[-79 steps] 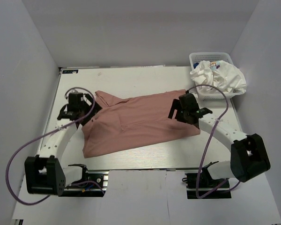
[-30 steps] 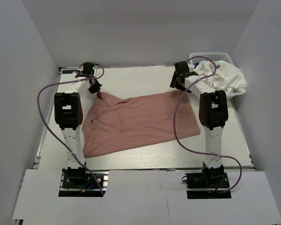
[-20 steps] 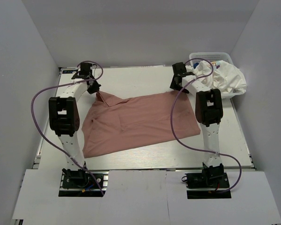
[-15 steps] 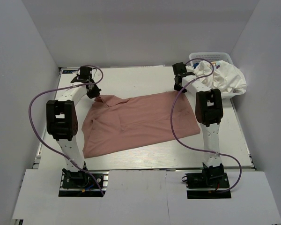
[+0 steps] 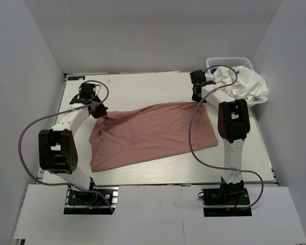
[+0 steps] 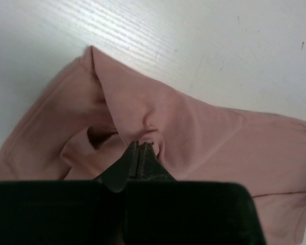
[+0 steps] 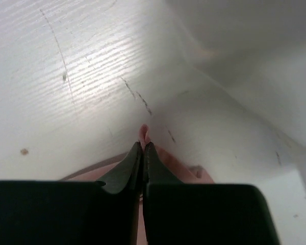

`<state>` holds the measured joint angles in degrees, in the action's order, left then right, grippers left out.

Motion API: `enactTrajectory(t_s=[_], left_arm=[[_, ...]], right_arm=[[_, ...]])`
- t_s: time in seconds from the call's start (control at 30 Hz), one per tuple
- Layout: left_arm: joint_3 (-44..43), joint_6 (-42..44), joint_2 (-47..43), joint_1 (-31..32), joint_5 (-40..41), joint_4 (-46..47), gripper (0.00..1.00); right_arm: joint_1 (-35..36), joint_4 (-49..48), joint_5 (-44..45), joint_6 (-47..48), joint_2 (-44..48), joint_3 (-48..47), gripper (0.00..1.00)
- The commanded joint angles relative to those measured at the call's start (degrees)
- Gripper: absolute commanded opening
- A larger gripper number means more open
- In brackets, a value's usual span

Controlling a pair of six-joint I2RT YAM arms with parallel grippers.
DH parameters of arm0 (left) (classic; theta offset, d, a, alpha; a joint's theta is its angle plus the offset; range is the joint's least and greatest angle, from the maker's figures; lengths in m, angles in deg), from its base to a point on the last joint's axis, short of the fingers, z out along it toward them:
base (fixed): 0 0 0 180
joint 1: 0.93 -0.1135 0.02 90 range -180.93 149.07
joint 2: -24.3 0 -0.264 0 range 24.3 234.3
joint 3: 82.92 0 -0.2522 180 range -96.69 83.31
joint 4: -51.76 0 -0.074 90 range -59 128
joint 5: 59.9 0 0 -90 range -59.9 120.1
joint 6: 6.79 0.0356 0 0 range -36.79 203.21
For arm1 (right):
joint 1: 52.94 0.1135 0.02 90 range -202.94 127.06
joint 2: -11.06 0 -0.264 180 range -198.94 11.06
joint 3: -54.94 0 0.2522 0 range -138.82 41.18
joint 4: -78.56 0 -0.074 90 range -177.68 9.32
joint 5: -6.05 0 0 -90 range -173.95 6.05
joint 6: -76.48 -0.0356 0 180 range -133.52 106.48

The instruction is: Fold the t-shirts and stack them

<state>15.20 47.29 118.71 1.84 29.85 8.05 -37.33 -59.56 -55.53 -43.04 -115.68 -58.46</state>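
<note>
White walls box in a pale counter (image 5: 143,87) where the pink t-shirt (image 5: 153,133) lies spread across the middle, flat over most of its width but rumpled at its far-left corner. The left gripper (image 5: 98,113) is clamped on that corner; its wrist view shows the closed tips buried in a bunched peak of pink cloth, with folds running out to either side. The right gripper (image 5: 198,98) is closed at the far-right corner, and its wrist view shows a small tongue of pink cloth poking out between the pressed tips, so it appears to have a thin pinch of the hem. The white t-shirt (image 5: 242,86) sits crumpled in and over a white basket (image 5: 225,62) at the far-right corner of the counter, apart from both arms. The step in hand looks like the first fold of the pink t-shirt, with both far corners taken and nothing folded yet. The next move probably calls for carrying only the left corner toward the near edge, while the right gripper stays at the far-right corner. The slim hold on the right could slip if the pull is uneven.
</note>
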Motion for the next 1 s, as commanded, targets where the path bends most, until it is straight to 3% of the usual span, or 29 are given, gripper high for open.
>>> enactTrajectory(t_s=[0.0,0.43,0.77,0.8,0.87,0.93,0.97], left_arm=[[5.25,-2.05,-7.65,0.22,0.60,-2.21,0.00],[18.89,-6.00,-31.55,0.22,0.16,-12.14,0.00],[30.84,-8.64,-43.16,0.22,-11.17,-20.83,0.01],[31.55,-8.64,-43.95,0.22,-11.17,-21.72,0.22],[33.57,-8.11,-45.10,0.22,-13.28,-23.39,0.41],[34.10,-6.79,-45.81,0.22,-14.42,-25.23,0.83],[34.10,-6.10,-45.81,0.22,-14.43,-25.76,0.99]], right_arm=[[-0.06,-3.33,2.60,0.60,8.68,3.38,0.00],[-0.06,-6.76,1.02,2.01,17.39,14.29,0.00],[-0.41,-9.75,0.40,3.24,22.76,23.16,0.00],[-0.24,-10.27,0.32,3.24,22.85,23.78,0.00],[-0.50,-10.28,0.31,3.06,22.94,24.40,0.00],[-0.41,-9.75,0.84,2.19,22.94,25.36,0.00],[-0.50,-9.75,0.84,1.84,22.68,25.72,0.00]])
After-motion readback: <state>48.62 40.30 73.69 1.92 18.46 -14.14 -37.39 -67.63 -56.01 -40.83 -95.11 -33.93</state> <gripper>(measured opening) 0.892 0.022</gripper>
